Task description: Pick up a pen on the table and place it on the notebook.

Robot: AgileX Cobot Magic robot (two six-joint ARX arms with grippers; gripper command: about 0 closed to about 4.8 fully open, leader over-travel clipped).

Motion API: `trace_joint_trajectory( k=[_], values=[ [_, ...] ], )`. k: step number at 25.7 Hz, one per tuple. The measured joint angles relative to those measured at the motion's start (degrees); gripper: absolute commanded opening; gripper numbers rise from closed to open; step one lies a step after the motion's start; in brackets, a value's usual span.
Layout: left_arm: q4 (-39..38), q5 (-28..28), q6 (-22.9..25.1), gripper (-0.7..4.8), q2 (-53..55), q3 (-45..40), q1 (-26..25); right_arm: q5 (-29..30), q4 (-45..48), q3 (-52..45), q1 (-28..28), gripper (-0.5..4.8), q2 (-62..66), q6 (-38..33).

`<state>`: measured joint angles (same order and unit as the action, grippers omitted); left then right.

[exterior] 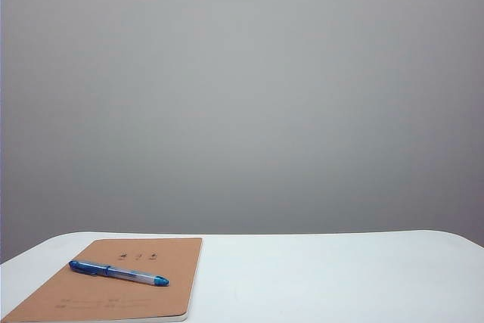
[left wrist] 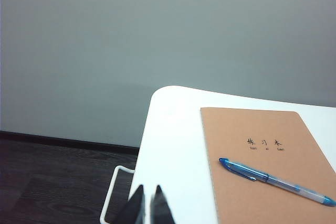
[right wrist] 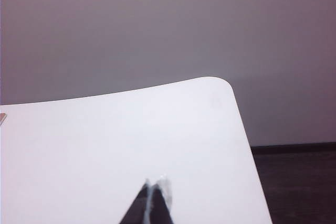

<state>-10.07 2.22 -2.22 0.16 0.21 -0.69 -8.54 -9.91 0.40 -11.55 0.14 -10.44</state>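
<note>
The slim blue ballpoint pen (exterior: 119, 272) with its clear barrel lies flat across the tan kraft-brown notebook (exterior: 91, 304), cap end toward the far left, tip toward the right edge of the cover. The notebook sits on the near left part of the plain white tabletop (exterior: 340, 277), with small dark printed characters visible near its far edge. By the look of it, the placing is done: pen on cover, nothing gripping it.

Neither arm shows in the exterior view. In the left wrist view the left gripper (left wrist: 149, 198) hangs back near the table's edge, well apart from the notebook (left wrist: 262, 129) and the pen (left wrist: 273, 180), its dark fingers drawn almost together and holding nothing. The right gripper (right wrist: 155, 192) hovers above bare white table (right wrist: 105, 140), fingers pressed together, empty too; only a sliver of the notebook's corner shows at that view's edge.

Judging from this, the step in hand is the wrap-up. No further grasp seems called for; the arms need only keep clear so the pen is not nudged and rolled off the cover.
</note>
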Motion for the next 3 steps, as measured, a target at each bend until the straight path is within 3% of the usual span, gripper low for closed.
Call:
trace_joint_trajectory(
  k=[3],
  values=[
    [0.00,0.00,0.00,0.22,0.00,0.00,0.00,0.02,0.00,0.00,0.00,-0.05,-0.02,-0.02]
  ],
)
